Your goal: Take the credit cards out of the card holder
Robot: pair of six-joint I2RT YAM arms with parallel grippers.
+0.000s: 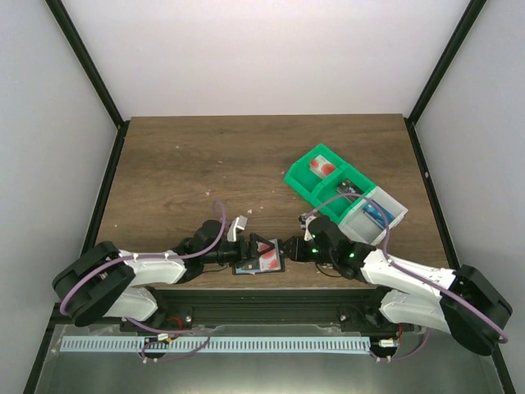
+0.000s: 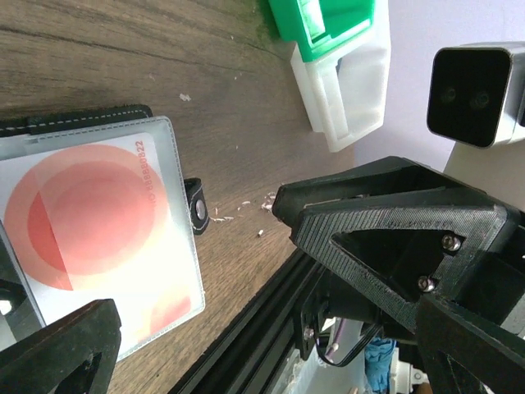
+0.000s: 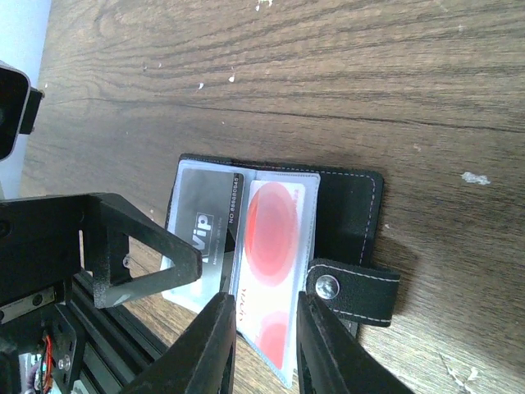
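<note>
Black card holder [image 3: 353,205] lies open, still full. Pinch the white card [image 3: 275,238] with your barely-parted, empty right gripper [image 3: 264,328]; the left gripper [image 1: 246,251] gapes empty.

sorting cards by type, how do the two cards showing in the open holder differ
The dark card bears white VIP lettering; the white card carries red blotches. In the right wrist view the dark card lies left, the white card right, nearer the snap tab. Both sit in the card holder under clear sleeves.

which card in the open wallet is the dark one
The VIP card, grey-black, on the left of the wallet in the right wrist view; the white card beside it has red circles.
</note>
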